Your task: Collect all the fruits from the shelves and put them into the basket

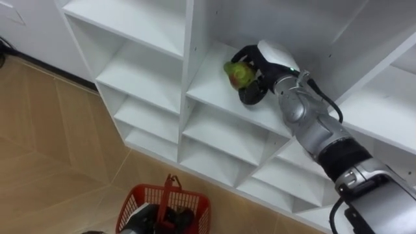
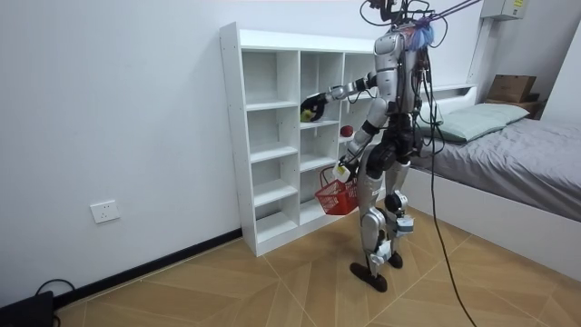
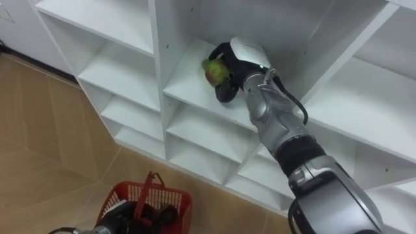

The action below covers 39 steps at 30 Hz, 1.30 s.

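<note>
Presently the right hand (image 1: 263, 62), curled round the green fruit (image 1: 238, 73) on the closet shelf (image 1: 211, 89), should lift slightly and withdraw straight, clear of the divider (image 1: 188, 65), toward the red basket (image 1: 197, 203).

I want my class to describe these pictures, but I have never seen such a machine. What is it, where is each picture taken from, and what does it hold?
It is a humanoid robot standing on two legs before a white shelf closet. The room view comes from a camera standing some way off and shows the whole robot. The two eye views come from a camera on its head, looking down at its arms. Its right robot hand reaches into a compartment, fingers curled round a green fruit. Its left robot hand carries a red basket by the handle. A small red thing, perhaps another fruit, sits in another compartment.
</note>
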Available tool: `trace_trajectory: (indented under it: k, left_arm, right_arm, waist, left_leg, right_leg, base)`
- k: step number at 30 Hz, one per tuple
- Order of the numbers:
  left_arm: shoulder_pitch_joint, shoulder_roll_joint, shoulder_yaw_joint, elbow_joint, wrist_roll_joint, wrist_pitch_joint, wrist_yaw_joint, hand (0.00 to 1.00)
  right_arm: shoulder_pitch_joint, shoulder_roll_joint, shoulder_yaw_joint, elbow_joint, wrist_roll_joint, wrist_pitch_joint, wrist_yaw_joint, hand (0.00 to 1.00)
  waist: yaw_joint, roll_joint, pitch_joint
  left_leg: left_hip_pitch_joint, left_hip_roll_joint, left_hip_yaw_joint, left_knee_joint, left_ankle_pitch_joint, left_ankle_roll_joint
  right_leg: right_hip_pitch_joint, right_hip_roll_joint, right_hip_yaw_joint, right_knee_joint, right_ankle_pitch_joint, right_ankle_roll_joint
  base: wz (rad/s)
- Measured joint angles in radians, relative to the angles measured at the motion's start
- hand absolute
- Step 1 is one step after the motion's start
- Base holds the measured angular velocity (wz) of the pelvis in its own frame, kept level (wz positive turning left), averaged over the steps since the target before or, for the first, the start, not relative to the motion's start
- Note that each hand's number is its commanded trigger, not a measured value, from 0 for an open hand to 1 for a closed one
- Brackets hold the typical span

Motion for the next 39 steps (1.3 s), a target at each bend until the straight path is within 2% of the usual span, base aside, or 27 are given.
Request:
trace_trajectory:
  k: [9, 12, 15, 17, 20, 22, 28, 31, 34, 39]
  left_arm:
    - [0.061, -0.001, 0.01, -0.104, 0.0, 0.009, 0.003, 1.0]
    - [0.077, -0.011, 0.016, -0.131, 0.002, 0.012, 0.002, 1.0]
    - [0.088, -0.031, 0.021, -0.13, 0.001, 0.012, 0.003, 1.0]
    - [0.093, -0.039, 0.021, -0.13, 0.001, 0.012, 0.003, 1.0]
    - [0.097, -0.047, 0.024, -0.132, 0.0, 0.016, 0.002, 1.0]
    - [0.097, -0.052, 0.036, -0.14, 0.001, 0.024, 0.002, 1.0]
    - [0.115, -0.057, 0.041, -0.206, 0.002, 0.03, -0.007, 1.0]
    - [0.113, -0.071, 0.048, -0.216, 0.002, 0.03, -0.015, 1.0]
    - [0.114, -0.072, 0.04, -0.221, 0.001, 0.031, -0.015, 1.0]
    - [0.122, -0.084, 0.036, -0.245, -0.001, 0.031, -0.014, 1.0]
  right_arm:
    - [0.02, 0.005, 0.007, -0.009, 0.046, 0.011, 0.037, 1.0]
    - [0.069, 0.004, -0.023, -0.077, 0.025, 0.023, 0.066, 1.0]
    - [0.165, 0.005, -0.039, -0.197, 0.014, 0.02, 0.076, 1.0]
    - [0.198, 0.005, -0.053, -0.224, 0.009, 0.018, 0.076, 1.0]
    - [0.218, 0.005, -0.067, -0.246, 0.006, 0.019, 0.076, 1.0]
    - [0.218, 0.005, -0.075, -0.252, 0.003, 0.019, 0.076, 1.0]
    - [0.278, 0.006, -0.115, -0.349, -0.027, 0.022, 0.085, 1.0]
    - [0.33, 0.009, -0.133, -0.427, -0.054, 0.022, 0.096, 1.0]
    - [0.349, 0.011, -0.134, -0.437, -0.054, 0.022, 0.113, 1.0]
    - [0.394, 0.012, -0.14, -0.497, -0.061, 0.02, 0.119, 1.0]
  waist:
    - [-0.008, -0.002, -0.0024]
    - [-0.009, 0.0, -0.0086]
    - [-0.036, 0.019, -0.0151]
    - [-0.038, 0.031, -0.0172]
    - [-0.056, 0.054, -0.0175]
    - [-0.063, 0.06, -0.0175]
    - [-0.096, 0.063, -0.019]
    - [-0.108, 0.064, -0.0201]
    - [-0.12, 0.065, -0.0207]
    - [-0.14, 0.072, -0.0264]
  left_leg:
    - [0.03, -0.002, -0.008, -0.004, 0.0, 0.0]
    - [0.03, -0.003, -0.014, 0.0, 0.0, 0.0]
    - [0.031, -0.004, -0.03, 0.009, 0.0, 0.0]
    - [0.04, -0.003, -0.027, 0.008, 0.0, 0.0]
    - [0.053, -0.002, -0.024, 0.006, 0.0, 0.0]
    - [0.058, -0.003, -0.024, 0.006, 0.0, -0.001]
    - [0.081, -0.004, -0.02, 0.003, 0.0, -0.002]
    - [0.084, -0.004, -0.011, 0.003, 0.0, -0.001]
    - [0.097, -0.004, -0.008, 0.001, 0.0, -0.001]
    - [0.104, -0.003, -0.003, -0.004, 0.0, -0.001]
  right_leg:
    - [0.037, -0.001, -0.003, -0.004, 0.0, 0.0]
    - [0.043, -0.001, -0.01, -0.011, 0.0, 0.0]
    - [0.059, -0.003, -0.024, -0.016, 0.0, 0.001]
    - [0.066, -0.003, -0.019, -0.016, 0.0, 0.001]
    - [0.077, -0.004, -0.016, -0.016, -0.001, 0.002]
    - [0.078, -0.003, -0.013, -0.016, -0.001, 0.002]
    - [0.102, -0.002, -0.009, -0.016, -0.002, 0.003]
    - [0.105, -0.009, 0.005, -0.017, -0.006, 0.006]
    - [0.111, -0.009, 0.009, -0.017, -0.007, 0.008]
    - [0.115, -0.011, 0.011, -0.016, -0.008, 0.009]
  base:
    - [0.02]
    - [0.09]
    - [0.2]
    - [0.04]
    - [-0.06]
    - [-0.06]
    - [-0.01]
    - [-0.04]
    - [-0.05]
    - [-0.01]
